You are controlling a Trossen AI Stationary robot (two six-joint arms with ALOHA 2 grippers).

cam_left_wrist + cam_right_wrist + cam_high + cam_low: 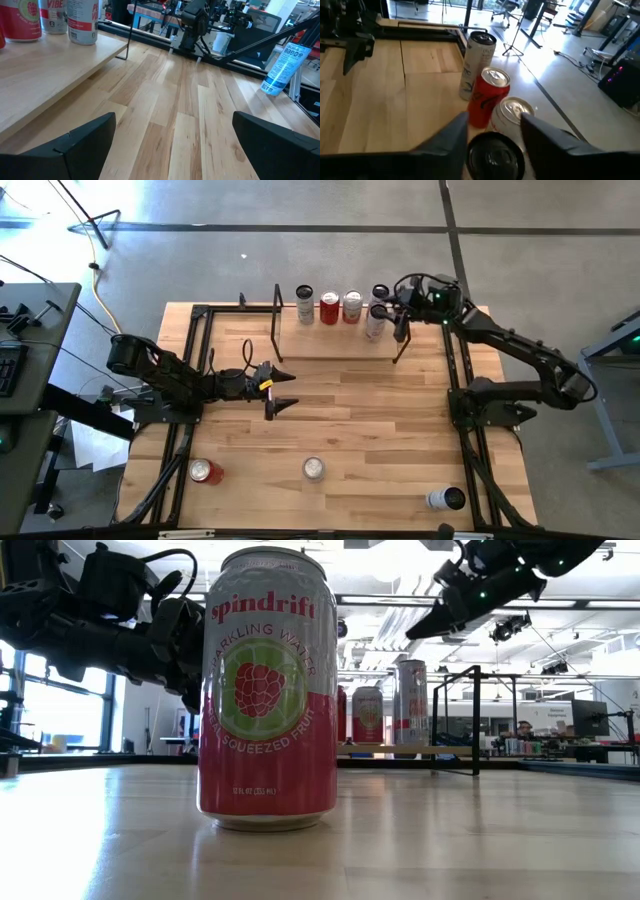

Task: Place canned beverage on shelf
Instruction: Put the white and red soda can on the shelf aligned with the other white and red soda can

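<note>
My right hand (492,131) hangs over the shelf (335,345), fingers apart astride the tall can (495,155) in front of the right end of a row of four. My left hand (283,390) waits mid-tabletop (380,440), fingers wide apart.

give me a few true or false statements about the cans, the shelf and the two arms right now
1. Five cans stand on the shelf. True: a white can, a red can, a white-and-red can and two tall cans at the right tool.
2. The left tool holds a can. False: it is open and empty over bare table.
3. Three cans are off the shelf near the table's front edge. True: a red one, another one and a white one, all upright.
4. The right tool hangs over the middle of the table. False: it is at the shelf's right end, its fingers either side of the front tall can.
</note>
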